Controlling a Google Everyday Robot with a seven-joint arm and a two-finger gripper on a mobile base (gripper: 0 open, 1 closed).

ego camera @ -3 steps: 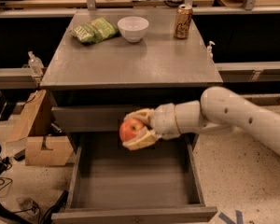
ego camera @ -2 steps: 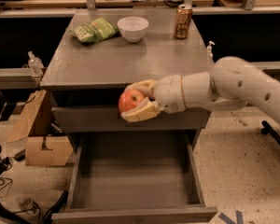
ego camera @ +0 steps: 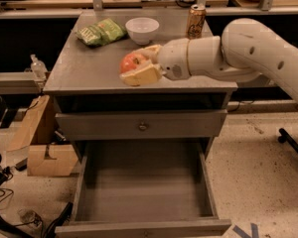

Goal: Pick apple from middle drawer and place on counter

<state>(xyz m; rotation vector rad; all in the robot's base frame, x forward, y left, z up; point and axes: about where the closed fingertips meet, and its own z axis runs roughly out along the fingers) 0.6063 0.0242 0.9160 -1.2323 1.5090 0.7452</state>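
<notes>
The small red-orange apple [ego camera: 132, 62] is held in my gripper [ego camera: 139, 66], whose cream fingers [ego camera: 141, 75] are shut around it. The gripper holds it just above the front part of the grey counter [ego camera: 84, 68]. My white arm reaches in from the right. Below, the middle drawer [ego camera: 144, 182] is pulled out wide, its bare grey floor showing with nothing in it.
On the counter's back part lie a green snack bag [ego camera: 100, 31], a white bowl [ego camera: 142, 29] and a tan drink can [ego camera: 195, 21]. A shut drawer front with a round knob [ego camera: 142, 126] sits above the open drawer. Cardboard boxes [ego camera: 44, 152] stand on the floor at left.
My gripper has risen with the apple from in front of the cabinet, above the open drawer, up over the front of the counter.
</notes>
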